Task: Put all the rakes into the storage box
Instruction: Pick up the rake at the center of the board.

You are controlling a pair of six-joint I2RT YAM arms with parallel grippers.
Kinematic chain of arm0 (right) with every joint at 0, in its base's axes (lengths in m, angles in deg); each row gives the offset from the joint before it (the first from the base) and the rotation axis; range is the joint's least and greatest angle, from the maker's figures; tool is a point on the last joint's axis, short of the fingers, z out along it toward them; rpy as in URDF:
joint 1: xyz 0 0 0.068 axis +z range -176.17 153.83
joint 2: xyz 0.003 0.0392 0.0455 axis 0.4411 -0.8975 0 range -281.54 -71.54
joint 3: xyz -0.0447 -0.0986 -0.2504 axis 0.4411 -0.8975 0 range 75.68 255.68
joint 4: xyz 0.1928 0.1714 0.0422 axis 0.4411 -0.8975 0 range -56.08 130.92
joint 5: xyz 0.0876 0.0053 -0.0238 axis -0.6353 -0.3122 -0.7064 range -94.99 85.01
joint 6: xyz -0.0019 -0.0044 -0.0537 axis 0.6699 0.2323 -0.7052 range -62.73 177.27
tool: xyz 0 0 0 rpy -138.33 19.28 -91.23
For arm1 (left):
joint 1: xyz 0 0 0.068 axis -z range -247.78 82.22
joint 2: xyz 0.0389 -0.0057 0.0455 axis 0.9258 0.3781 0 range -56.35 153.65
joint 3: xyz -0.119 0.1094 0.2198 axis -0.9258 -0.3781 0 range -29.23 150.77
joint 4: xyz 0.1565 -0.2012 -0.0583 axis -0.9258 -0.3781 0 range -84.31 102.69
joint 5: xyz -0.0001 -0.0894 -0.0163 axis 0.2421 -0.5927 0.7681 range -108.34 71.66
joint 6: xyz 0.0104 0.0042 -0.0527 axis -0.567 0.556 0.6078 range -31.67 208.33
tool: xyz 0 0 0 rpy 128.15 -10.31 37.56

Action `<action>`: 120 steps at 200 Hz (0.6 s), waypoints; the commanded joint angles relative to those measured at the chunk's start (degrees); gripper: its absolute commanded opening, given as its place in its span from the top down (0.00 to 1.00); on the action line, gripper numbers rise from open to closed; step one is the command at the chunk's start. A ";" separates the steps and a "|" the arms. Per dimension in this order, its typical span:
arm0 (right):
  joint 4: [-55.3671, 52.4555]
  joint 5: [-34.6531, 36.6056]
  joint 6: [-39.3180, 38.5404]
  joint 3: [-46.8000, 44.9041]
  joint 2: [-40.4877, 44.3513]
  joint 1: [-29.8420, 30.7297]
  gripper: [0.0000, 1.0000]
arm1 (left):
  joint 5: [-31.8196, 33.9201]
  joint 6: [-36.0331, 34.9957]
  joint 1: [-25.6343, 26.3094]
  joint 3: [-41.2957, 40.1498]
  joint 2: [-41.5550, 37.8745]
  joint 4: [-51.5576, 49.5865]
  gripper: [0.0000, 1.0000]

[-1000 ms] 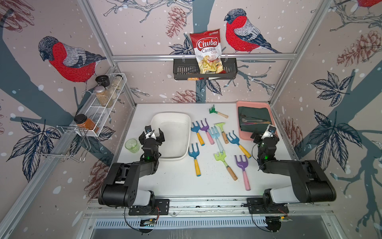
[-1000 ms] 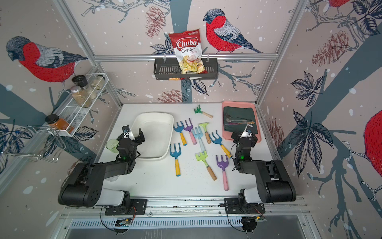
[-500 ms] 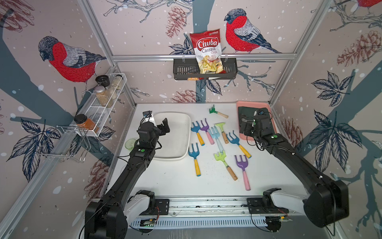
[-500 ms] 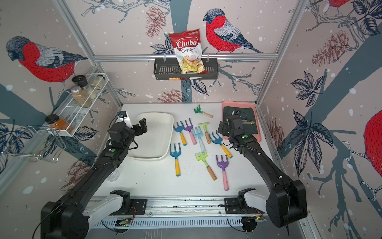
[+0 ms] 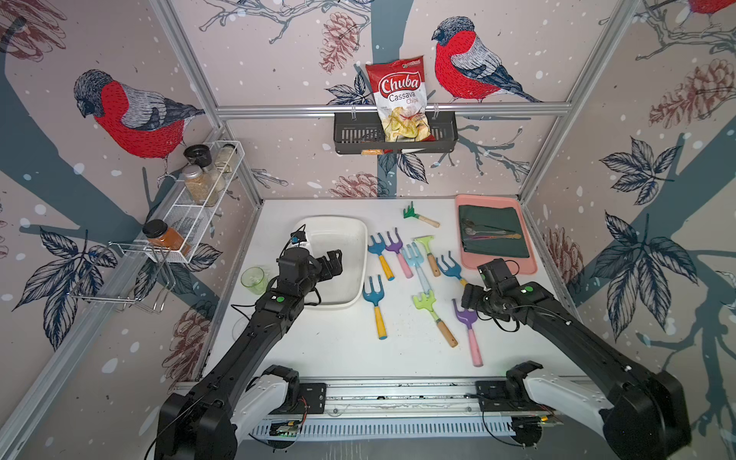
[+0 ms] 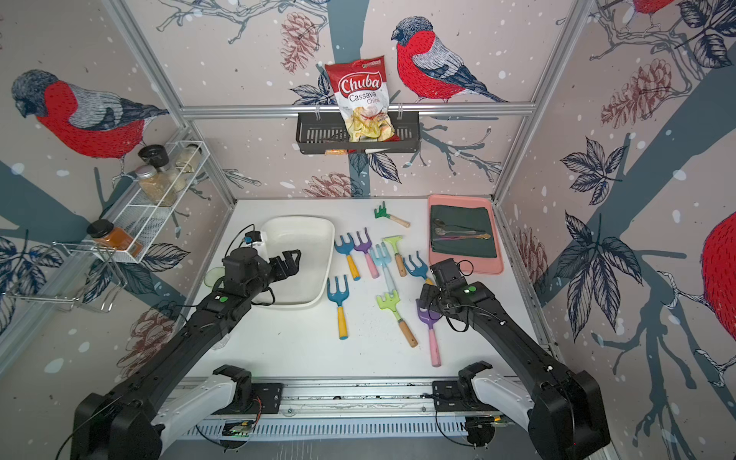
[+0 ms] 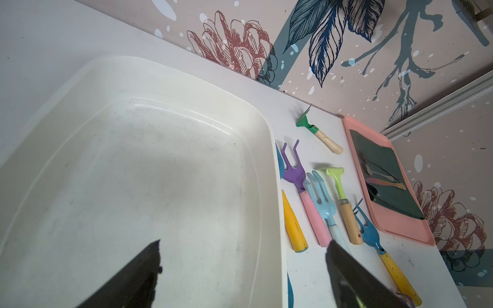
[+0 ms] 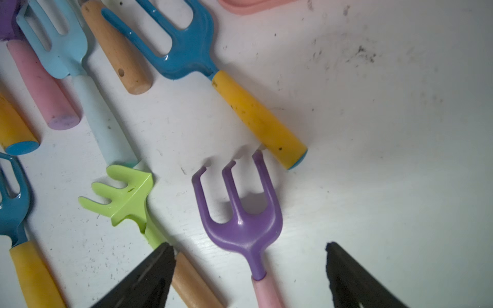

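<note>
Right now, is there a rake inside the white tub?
No, the storage box shows only a bare white floor in the left wrist view, and the rakes all lie outside its rim.

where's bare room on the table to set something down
Bare: the near strip of white table between the colourful toy rakes and the front metal rail; also inside the white shallow plastic tub. Crowded: the middle, rakes packed from tub to flat pink tray.
</note>
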 commanded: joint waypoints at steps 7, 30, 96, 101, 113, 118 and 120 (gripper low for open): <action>-4.55 -0.13 6.55 -1.85 0.82 2.79 0.12 | -2.81 2.71 0.68 -0.27 -0.17 -1.07 0.04; -5.19 0.90 11.55 -4.34 3.03 7.15 0.16 | -3.61 3.71 1.35 -0.23 0.34 -1.78 0.05; -3.55 2.37 19.28 -10.98 4.26 13.04 0.31 | -5.11 4.83 2.90 -0.86 1.84 -1.73 0.06; -3.31 2.22 19.44 -11.36 4.35 13.15 0.33 | -5.35 4.92 2.95 -0.82 1.97 -1.69 0.07; -2.73 2.08 19.74 -12.10 4.51 13.52 0.38 | -5.92 5.11 3.12 -0.67 2.48 -1.68 0.07; -2.59 1.98 19.88 -12.35 4.47 13.54 0.38 | -6.11 5.24 3.17 -0.72 2.65 -1.77 0.07; -2.55 1.94 19.87 -12.47 4.48 13.60 0.38 | -6.18 5.28 3.17 -0.67 2.72 -1.73 0.07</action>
